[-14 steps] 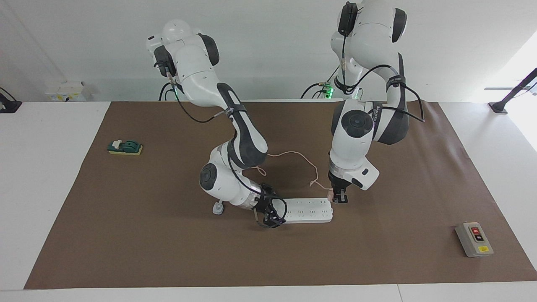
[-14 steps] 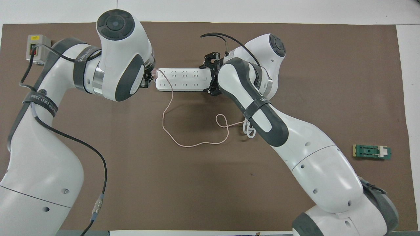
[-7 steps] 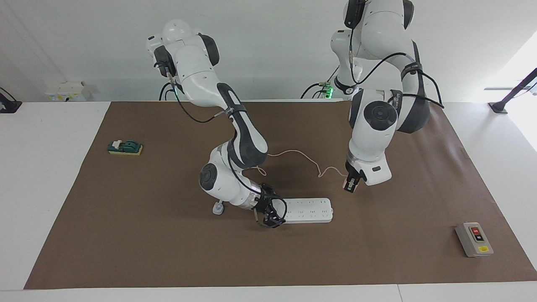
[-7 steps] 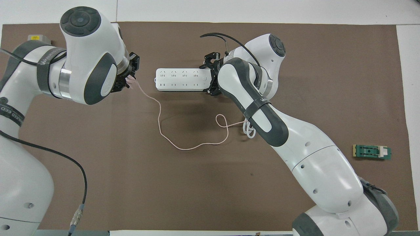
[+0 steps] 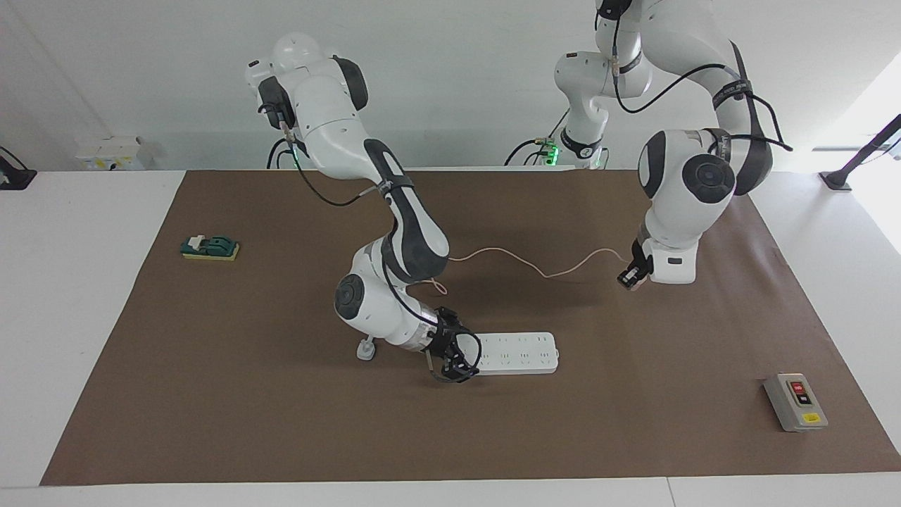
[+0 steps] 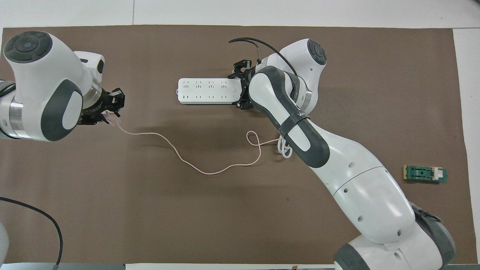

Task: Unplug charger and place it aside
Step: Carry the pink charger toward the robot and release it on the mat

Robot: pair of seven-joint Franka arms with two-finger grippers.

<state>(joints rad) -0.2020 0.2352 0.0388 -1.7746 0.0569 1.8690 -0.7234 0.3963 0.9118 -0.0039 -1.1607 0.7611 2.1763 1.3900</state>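
Pinching the charger (image 5: 631, 279) clear of the power strip (image 5: 517, 353), left tool (image 5: 628, 278) aloft, right tool (image 5: 456, 366) clasping strip's end.

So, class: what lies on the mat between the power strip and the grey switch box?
Nothing: bare brown mat between the strip and the box, clearest in the facing view.

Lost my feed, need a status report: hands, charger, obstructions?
Left hand shut on small pale pink charger, unplugged, over bare mat. Right hand at long white power strip. Nothing in the way.
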